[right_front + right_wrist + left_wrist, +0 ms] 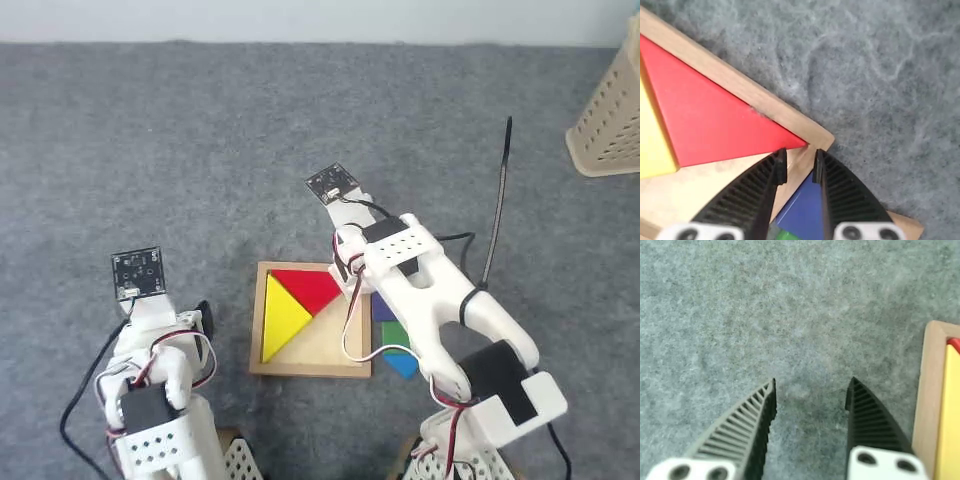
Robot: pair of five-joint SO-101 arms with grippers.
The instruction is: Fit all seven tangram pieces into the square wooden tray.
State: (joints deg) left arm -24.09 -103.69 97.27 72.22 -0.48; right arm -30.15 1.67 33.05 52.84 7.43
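Two pieces lay in the square wooden tray (310, 369) when I checked my feeds. A red triangle (305, 288) ran along the far rim, and a yellow triangle (282, 318) sat against the rim nearest the left arm. Their edges met on a diagonal, and the remaining floor of the tray showed plain wood.

Three more pieces lay on the grey carpet (200, 150) just outside the rim on the right arm's side: a dark blue piece (383, 307), a green piece (396, 333) touching it, and a lighter blue piece (402, 364) nearest the arm's base.

My right gripper (799, 159) hung over the tray's far corner on that side, beside the red triangle's sharp tip. Its jaws stood narrowly apart with the rim between them and clamped nothing. I could not tell whether the tips touched the wood.

My left gripper (811, 385) sat low over bare carpet, jaws wide apart and holding nothing, with the tray's rim close beside it.

Off to the far right stood a slatted basket (610, 110), and a thin dark cable stood up from the right arm.
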